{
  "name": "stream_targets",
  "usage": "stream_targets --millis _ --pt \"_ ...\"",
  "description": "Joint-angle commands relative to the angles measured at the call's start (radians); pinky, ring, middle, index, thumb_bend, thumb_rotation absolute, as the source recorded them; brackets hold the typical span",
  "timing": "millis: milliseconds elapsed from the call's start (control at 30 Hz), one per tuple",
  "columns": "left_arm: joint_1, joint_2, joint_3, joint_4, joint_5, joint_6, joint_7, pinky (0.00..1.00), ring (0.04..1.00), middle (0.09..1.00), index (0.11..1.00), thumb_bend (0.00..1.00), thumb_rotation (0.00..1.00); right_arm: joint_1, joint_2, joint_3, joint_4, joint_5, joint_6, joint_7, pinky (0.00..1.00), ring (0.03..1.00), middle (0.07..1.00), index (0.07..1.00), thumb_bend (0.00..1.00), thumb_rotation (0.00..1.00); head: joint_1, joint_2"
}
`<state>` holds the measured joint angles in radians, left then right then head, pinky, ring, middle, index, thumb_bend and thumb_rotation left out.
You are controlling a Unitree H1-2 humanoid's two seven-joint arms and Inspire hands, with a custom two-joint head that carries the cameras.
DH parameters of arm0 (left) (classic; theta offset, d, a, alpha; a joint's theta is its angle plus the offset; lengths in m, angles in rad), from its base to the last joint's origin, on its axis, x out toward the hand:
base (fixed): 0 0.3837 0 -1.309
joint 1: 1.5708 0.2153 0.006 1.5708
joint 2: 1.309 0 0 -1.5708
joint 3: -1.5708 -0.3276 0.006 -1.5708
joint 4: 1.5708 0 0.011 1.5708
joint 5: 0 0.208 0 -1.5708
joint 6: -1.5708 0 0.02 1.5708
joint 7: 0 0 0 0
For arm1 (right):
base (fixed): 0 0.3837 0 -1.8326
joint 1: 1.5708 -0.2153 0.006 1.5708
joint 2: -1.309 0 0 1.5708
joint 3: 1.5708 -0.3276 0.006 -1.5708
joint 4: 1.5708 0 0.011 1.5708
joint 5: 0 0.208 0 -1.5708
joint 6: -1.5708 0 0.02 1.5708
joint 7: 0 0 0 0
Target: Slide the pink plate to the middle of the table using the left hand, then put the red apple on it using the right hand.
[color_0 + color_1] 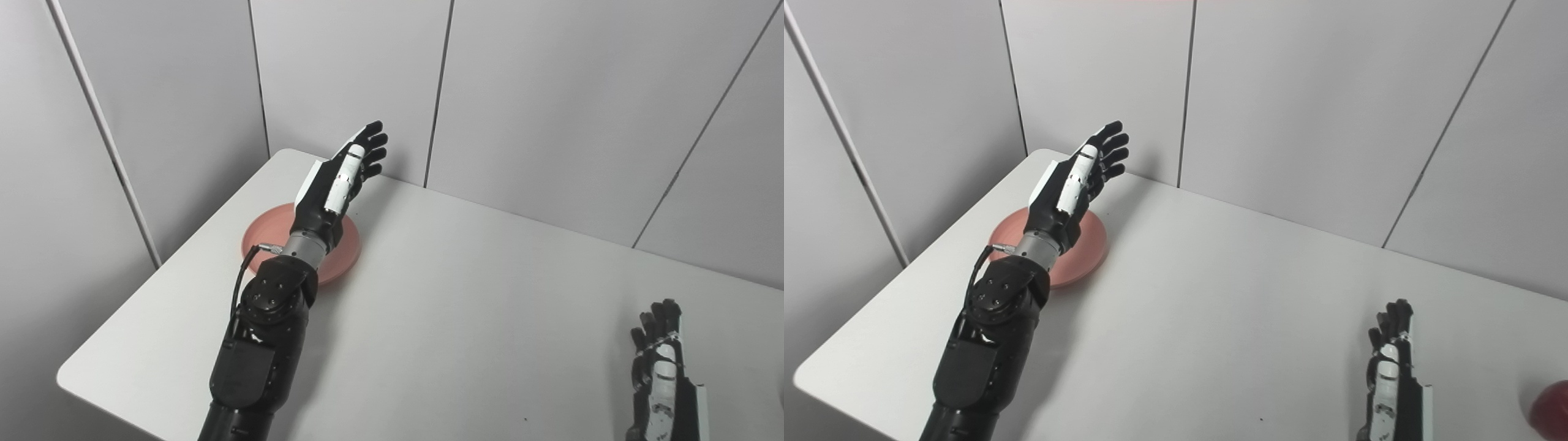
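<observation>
Only the right eye view catches the red apple (1551, 409), cut off by the picture's lower right edge, on the white counter (1225, 306) just beside the right hand (1387, 361). That hand rests low, fingers straight and close together, holding nothing. Across the counter, the left hand (343, 177) hovers over the pink plate (263, 229) near the far left corner, fingers spread and empty. What shows of the plate is bare.

L hand (343, 177): reaching fwd, fingers spread, holding nothing.
R hand (1390, 373): waiting low, fingers prob. straight, partly cropped.
</observation>
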<state>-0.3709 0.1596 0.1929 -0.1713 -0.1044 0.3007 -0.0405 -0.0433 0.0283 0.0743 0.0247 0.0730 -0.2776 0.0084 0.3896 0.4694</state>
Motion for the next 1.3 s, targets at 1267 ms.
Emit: stream_targets --millis 1267 --pt "-0.104 0.235 0.221 0.211 -0.098 -0.026 0.071 0.89 0.896 0.888 0.858 0.32 1.0 0.046 -0.043 -0.037 0.045 0.015 0.012 0.032 1.0 1.0 1.0 1.0 0.11 1.0 0.049 0.006"
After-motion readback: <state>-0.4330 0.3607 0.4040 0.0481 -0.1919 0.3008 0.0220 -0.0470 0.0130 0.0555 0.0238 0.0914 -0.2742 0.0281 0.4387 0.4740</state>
